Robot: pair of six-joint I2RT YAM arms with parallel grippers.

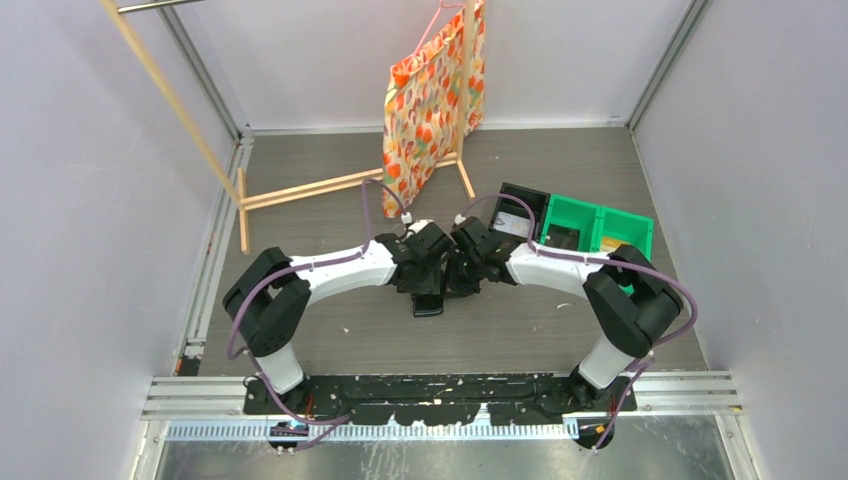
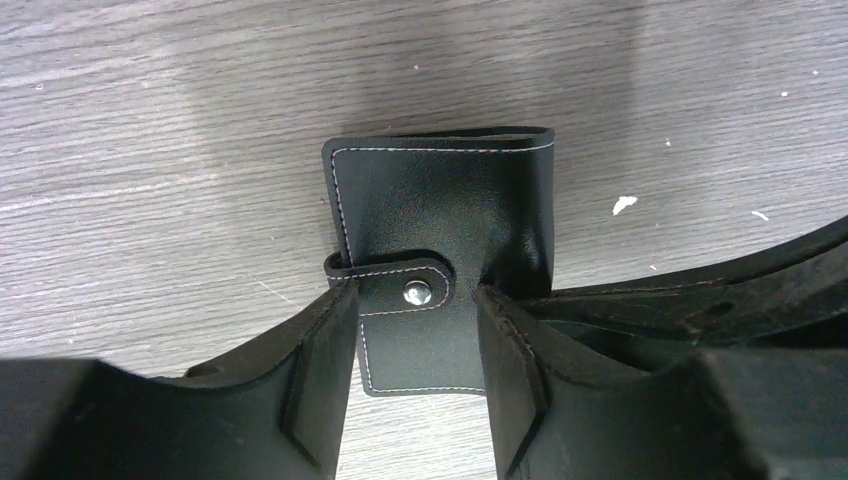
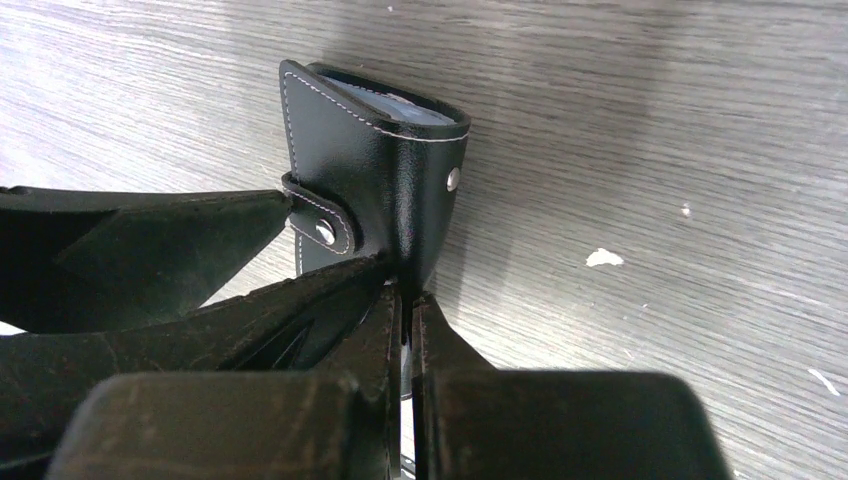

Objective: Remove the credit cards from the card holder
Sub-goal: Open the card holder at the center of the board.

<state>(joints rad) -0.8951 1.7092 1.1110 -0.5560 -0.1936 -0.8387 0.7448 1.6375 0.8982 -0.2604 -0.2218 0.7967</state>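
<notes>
Left wrist view: the left tool [image 2: 415, 345] is straddling the closed card holder [image 2: 440, 215] half-open, closing on it, while the right tool [image 3: 402, 300] is pinching its edge above the bench [image 2: 150, 150].

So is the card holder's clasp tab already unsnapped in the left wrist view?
No: the clasp tab is still snapped across the closed card holder, its metal stud fastened, with no cards out.
</notes>
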